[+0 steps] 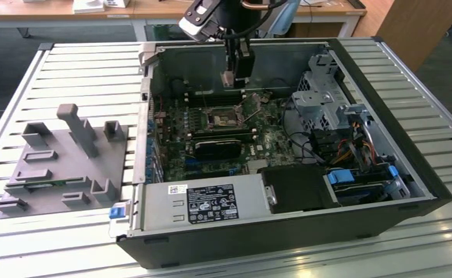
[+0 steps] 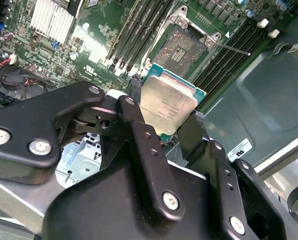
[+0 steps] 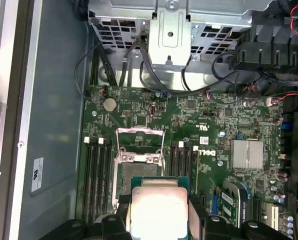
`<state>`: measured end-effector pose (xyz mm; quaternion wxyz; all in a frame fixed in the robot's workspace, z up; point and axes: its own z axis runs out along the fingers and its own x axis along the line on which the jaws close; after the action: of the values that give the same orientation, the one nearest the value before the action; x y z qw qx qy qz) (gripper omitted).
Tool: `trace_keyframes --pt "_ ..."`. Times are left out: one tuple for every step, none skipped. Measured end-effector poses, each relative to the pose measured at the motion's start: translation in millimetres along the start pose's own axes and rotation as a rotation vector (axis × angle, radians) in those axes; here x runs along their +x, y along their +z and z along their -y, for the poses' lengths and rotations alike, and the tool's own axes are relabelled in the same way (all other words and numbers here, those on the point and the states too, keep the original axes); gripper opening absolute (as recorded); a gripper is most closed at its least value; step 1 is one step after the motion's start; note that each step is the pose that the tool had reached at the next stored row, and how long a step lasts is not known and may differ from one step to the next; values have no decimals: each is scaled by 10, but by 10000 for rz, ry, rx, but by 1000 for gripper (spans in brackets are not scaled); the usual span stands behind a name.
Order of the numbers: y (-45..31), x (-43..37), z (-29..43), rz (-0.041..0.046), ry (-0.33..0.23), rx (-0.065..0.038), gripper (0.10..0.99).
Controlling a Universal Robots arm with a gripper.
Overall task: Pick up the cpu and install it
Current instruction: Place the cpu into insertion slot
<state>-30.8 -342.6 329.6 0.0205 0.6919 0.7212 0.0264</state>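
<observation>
Gripper (image 2: 165, 114) state: closed on the cpu (image 2: 169, 97). The black fingers (image 2: 193, 131) clamp the chip by two opposite edges, so the opening equals the chip's width. In both wrist views the silver top plate faces the camera, with a thin green rim showing around it.

The cpu hangs clear of the motherboard (image 3: 214, 125), over the board and close to the socket (image 3: 139, 175), without touching it. The socket's contact field is uncovered, and the metal load frame (image 3: 140, 145) sits just beside it.

In the exterior view the gripper hangs inside the open computer case (image 1: 411, 174), above the socket. A grey fixture tray (image 1: 64, 168) lies on the slatted table (image 1: 71, 243), beside the case on the exterior view's left.
</observation>
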Motion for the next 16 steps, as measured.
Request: trace_keyframes --pt "6 5 0 0 1 0 541" --pt "13 8 1 -1 1 0 541" --pt "19 13 1 0 2 0 541" --pt "28 19 1 1 5 0 541" --pt "38 26 2 1 9 0 541" --pt "51 35 2 0 14 0 541" --pt "67 48 3 0 25 0 541" --pt "82 61 3 2 47 -1 541" --pt "97 72 4 6 98 0 541" --pt "112 80 4 11 169 -1 541" --pt "127 88 5 15 237 -1 541" --pt "142 93 7 16 270 -3 541" --pt "158 96 11 16 280 -3 541" --pt "176 100 16 17 283 -3 541" --pt "194 103 20 19 283 -2 541" --pt "211 105 25 19 282 -2 541"
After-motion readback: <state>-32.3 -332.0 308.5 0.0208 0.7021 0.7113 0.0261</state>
